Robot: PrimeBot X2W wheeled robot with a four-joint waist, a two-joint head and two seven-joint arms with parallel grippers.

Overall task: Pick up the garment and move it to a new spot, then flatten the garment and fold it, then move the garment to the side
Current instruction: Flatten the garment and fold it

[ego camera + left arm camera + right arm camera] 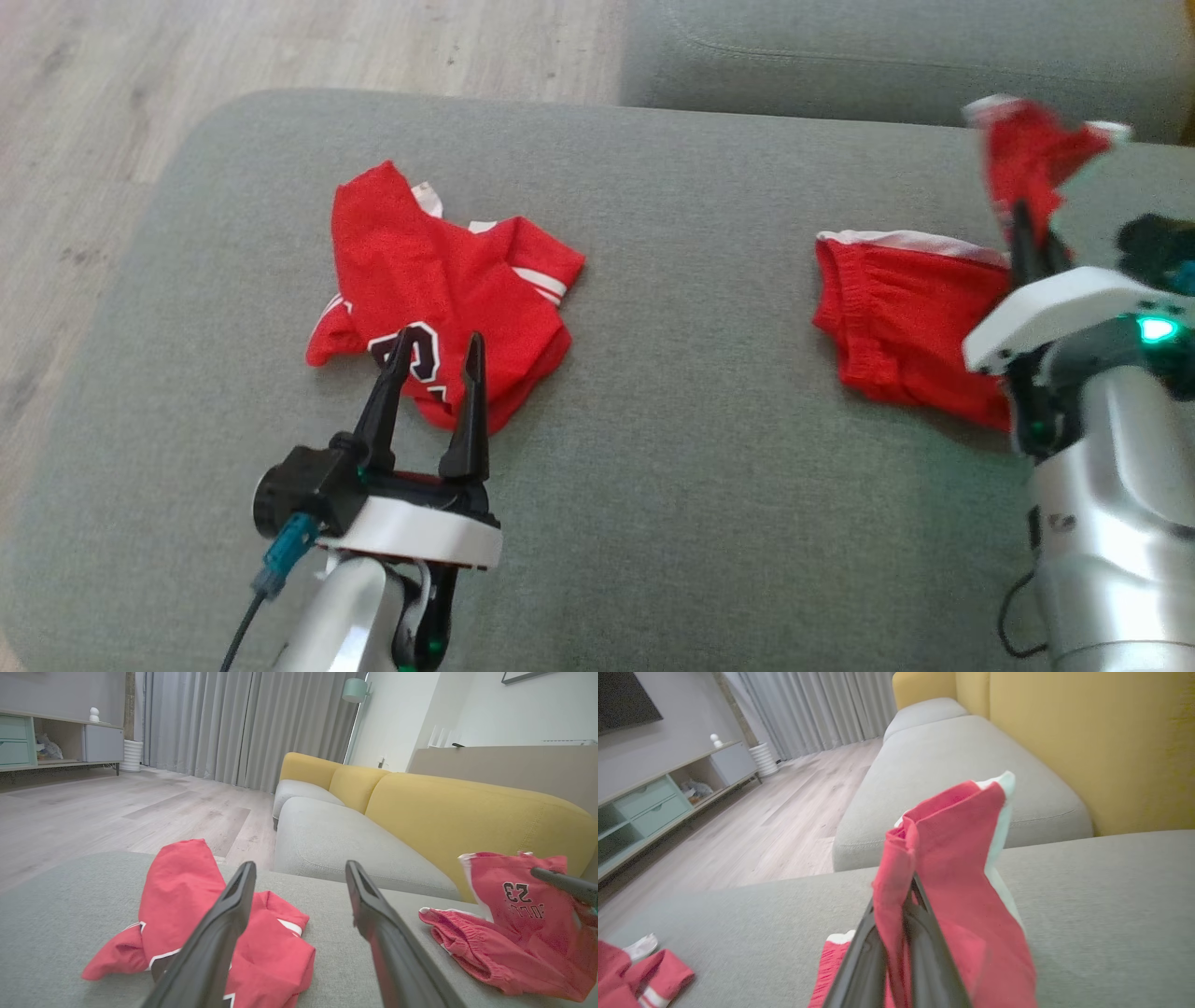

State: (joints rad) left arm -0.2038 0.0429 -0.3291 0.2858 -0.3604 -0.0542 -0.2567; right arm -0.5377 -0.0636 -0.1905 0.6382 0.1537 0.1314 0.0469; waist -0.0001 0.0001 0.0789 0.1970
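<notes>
Right pincer (1024, 233) was clamped shut on a fold of the red shorts (896, 327). One white-trimmed leg stood up past its fingertips. The rest hung down and lay to its left on the grey cushion (672, 467).

Long axis judged to run from the elastic waistband, the end farthest from the pincer, toward the pinched leg.

Cloth judged light, limp and not slippery. It should sag and bunch from a single hold, so a second hold at a waistband corner looked sensible.

Left pincer (439, 338) stood wide and empty, tips over the near edge of a red jersey (420, 252).
</notes>
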